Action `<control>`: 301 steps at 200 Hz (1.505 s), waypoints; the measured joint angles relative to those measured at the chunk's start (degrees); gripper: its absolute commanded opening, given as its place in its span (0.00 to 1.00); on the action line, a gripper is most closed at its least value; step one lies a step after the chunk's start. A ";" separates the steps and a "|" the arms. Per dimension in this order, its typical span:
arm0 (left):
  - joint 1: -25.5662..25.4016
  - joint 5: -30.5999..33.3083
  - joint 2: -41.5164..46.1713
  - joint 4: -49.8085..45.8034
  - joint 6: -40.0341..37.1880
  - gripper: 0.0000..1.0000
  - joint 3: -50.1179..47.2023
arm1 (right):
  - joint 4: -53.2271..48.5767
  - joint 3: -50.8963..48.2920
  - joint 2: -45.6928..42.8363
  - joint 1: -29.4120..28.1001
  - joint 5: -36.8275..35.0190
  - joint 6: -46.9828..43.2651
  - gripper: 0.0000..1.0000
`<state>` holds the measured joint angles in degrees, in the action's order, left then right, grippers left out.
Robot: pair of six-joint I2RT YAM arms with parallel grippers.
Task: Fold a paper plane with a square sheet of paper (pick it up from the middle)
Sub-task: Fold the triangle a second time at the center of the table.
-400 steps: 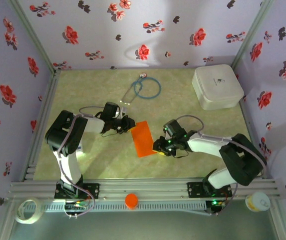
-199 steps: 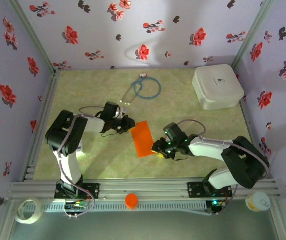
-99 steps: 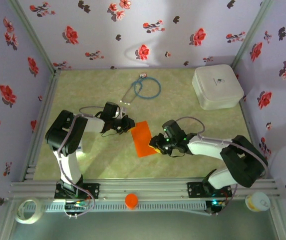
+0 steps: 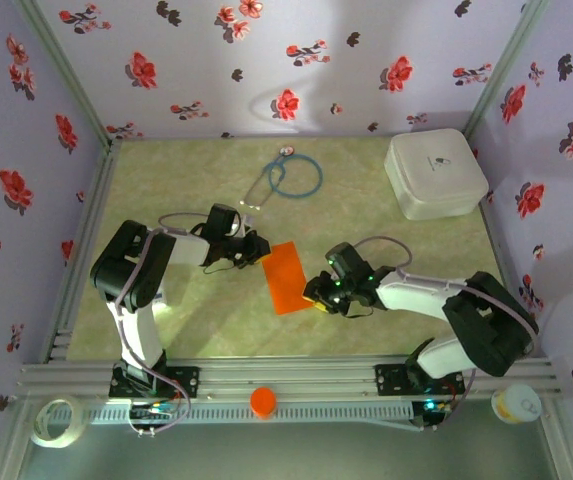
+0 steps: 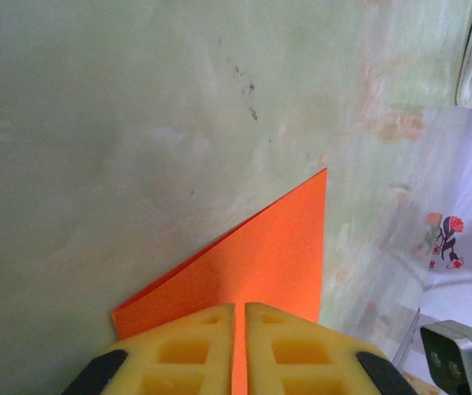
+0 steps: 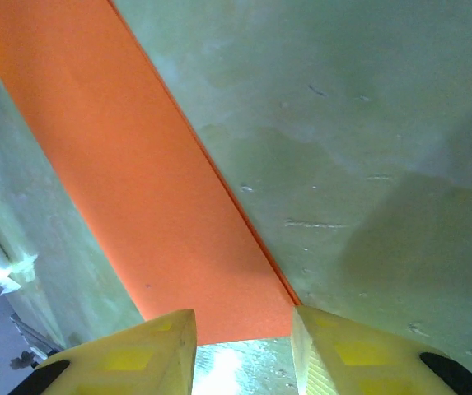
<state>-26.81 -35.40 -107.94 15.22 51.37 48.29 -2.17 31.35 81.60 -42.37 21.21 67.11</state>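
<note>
Green table [image 4: 186, 190]: stethoscope [image 4: 319, 178] beyond orange paper [image 4: 286, 278]

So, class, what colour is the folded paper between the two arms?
The paper is plain bright orange, clearest in the right wrist view.

I can read no word, number or brand anywhere from where I work. The white box [image 4: 436, 173] at the far right of the tabletop [image 4: 196, 310] carries a small dark mark on its lid (little more than a speck from above), too small to make out.
</note>
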 measured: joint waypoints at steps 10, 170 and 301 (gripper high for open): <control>0.09 0.00 0.00 0.02 0.00 0.11 0.00 | -0.02 0.00 0.66 -0.13 0.00 0.00 0.36; 0.26 0.20 -0.11 0.42 0.24 0.08 -0.33 | -1.75 0.33 0.50 -0.76 -0.48 -1.01 0.36; 0.26 0.17 -0.11 0.55 0.44 0.08 -0.35 | 1.90 1.46 0.52 -1.14 -0.33 -1.92 0.40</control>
<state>-26.55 -35.22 -108.05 15.77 51.81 47.94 -0.27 32.82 82.13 -43.51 20.88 65.19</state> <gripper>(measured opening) 0.077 0.381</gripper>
